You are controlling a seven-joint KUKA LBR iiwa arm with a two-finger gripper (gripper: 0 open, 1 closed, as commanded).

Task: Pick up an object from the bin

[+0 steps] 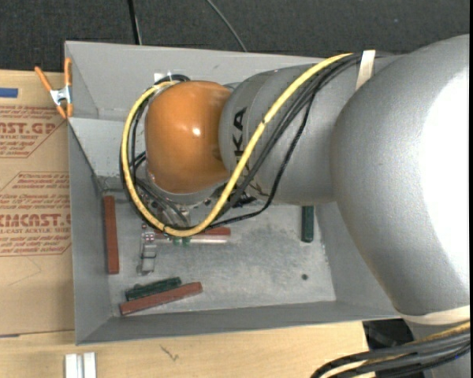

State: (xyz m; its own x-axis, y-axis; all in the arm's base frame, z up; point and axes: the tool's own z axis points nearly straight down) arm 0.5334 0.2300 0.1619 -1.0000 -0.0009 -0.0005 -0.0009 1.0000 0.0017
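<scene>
Grey metal walls of the bin [85,172] enclose a sparsely strewn floor, much of it hidden under the arm [394,156] and its orange cover [185,136]. Left of the cover, a long brown stick [110,233] lies along the wall. Well below the cover, a brown stick [169,298] and a dark green stick [154,287] lie touching. Right of the cover lies a short green stick [307,223]. A pale red stick [209,235] lies just under the cover's lower edge and is the nearest candidate.

The likely trouble is that this thin, flat stick slips out or gets pushed aside instead of being lifted. The fingers [148,254] reach down just below-left of the cover; I cannot tell whether they are open or closed, or whether anything sits between them.
</scene>
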